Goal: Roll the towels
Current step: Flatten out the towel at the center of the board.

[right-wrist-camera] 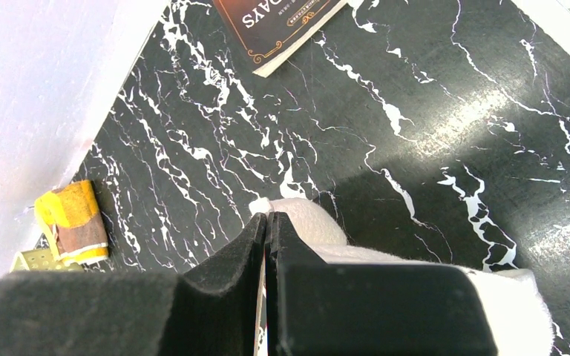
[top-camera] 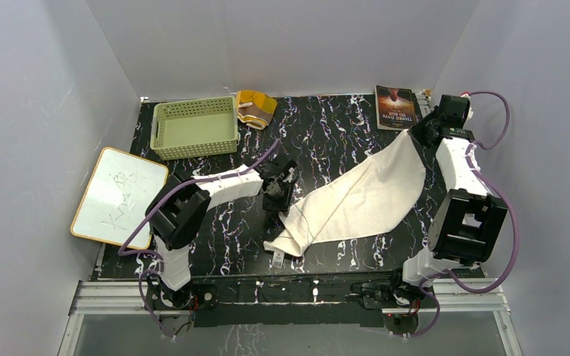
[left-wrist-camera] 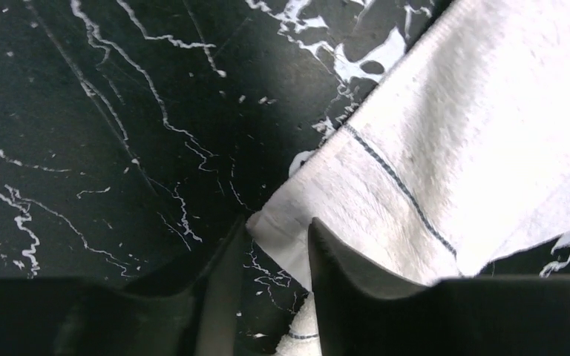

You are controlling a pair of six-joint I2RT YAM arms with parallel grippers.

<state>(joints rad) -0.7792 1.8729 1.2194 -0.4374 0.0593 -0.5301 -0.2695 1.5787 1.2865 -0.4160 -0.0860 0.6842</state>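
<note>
The white towel (top-camera: 360, 196) lies as a long strip stretched diagonally across the black marble table. My right gripper (top-camera: 415, 135) is shut on its far right corner (right-wrist-camera: 308, 222) and holds it lifted. My left gripper (top-camera: 275, 213) is open at the towel's near left end. In the left wrist view a towel corner (left-wrist-camera: 282, 222) lies between the fingertips (left-wrist-camera: 334, 259), with the left gripper (left-wrist-camera: 276, 231) low over the table. The brown and orange-yellow towel (top-camera: 256, 108) lies rolled at the back, also in the right wrist view (right-wrist-camera: 74, 222).
A green basket (top-camera: 195, 127) stands at the back left beside the rolled towel. A white board with a tan edge (top-camera: 117, 197) lies at the left. A dark-covered book (top-camera: 395, 107) lies at the back right, near my right gripper (right-wrist-camera: 267, 219).
</note>
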